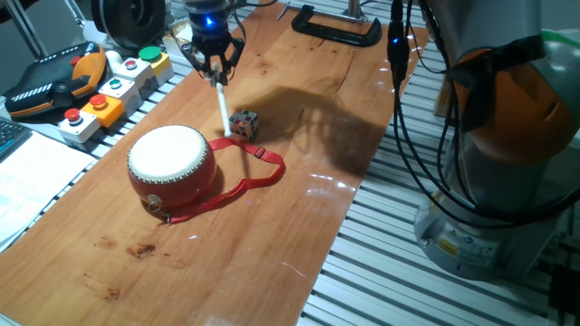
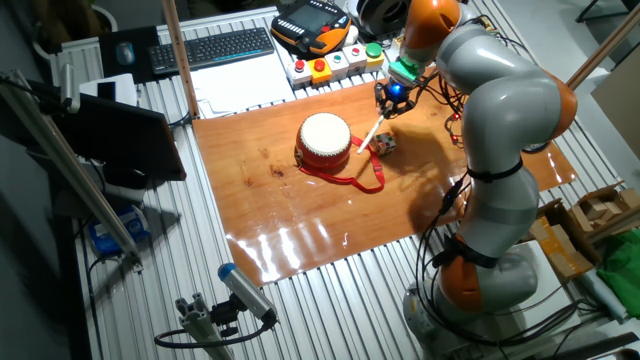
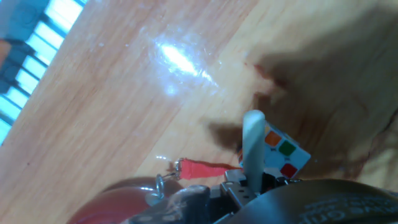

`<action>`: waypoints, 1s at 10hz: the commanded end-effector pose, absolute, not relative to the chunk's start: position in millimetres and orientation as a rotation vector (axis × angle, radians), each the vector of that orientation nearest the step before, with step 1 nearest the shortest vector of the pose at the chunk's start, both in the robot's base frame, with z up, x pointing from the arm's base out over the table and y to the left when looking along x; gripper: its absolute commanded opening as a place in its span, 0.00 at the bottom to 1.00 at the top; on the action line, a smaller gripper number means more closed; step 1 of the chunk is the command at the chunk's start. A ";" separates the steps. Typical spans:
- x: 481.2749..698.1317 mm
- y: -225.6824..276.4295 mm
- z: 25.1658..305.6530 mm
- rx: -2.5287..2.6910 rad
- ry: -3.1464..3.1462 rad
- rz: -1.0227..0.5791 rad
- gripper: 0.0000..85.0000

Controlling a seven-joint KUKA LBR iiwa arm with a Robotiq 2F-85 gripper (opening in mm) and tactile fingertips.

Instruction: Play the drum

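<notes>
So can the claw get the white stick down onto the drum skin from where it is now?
Probably yes. The claw holds the white stick just beyond the drum, and nothing covers the cream skin. The puzzle cube sits off to one side, clear of the path.

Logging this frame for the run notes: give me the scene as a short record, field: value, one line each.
gripper: shut on a white stick, held above the table
white stick: slants down toward the drum's far side; tip not on the skin
drum: red, cream skin up, upright on the wooden table
strap: red, looped on the wood beside the drum
puzzle cube: multicoloured, just behind the strap, near the stick
button boxes: at the table's edge
</notes>
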State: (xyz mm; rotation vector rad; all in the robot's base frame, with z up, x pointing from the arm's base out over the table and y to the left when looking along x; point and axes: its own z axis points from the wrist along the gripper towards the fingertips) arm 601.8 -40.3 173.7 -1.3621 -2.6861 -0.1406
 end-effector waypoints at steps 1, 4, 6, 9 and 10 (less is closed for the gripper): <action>601.1 -37.0 174.2 -1.374 -2.673 -0.124 0.01; 599.8 -26.5 173.8 -1.482 -2.597 -0.109 0.01; 599.4 -23.3 172.9 -1.572 -2.538 -0.102 0.01; 599.2 -22.2 172.9 -1.630 -2.521 -0.056 0.01; 598.7 -22.0 173.2 -1.644 -2.514 -0.051 0.01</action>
